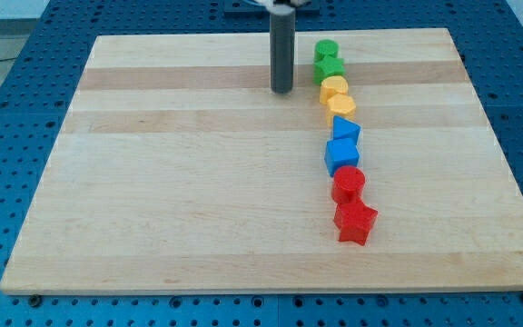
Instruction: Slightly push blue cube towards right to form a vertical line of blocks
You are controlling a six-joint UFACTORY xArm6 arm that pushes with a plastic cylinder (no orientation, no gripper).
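my tip upper-left of blue cube

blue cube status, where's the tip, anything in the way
My tip up top, left of the green blocks, touching nothing. Blue cube sits slightly left in the column. Path down to its left side looks clear.

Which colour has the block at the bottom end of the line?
Red: the star-shaped block, lowest in the camera view, the only view.

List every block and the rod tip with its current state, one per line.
green blocks: two, touching, at the column's top.
yellow blocks: two, touching, below the green.
blue blocks: two, touching; lower one, the blue cube, sits slightly left.
red blocks: two, touching, at the bottom.
my tip: left of the yellow, touching nothing.
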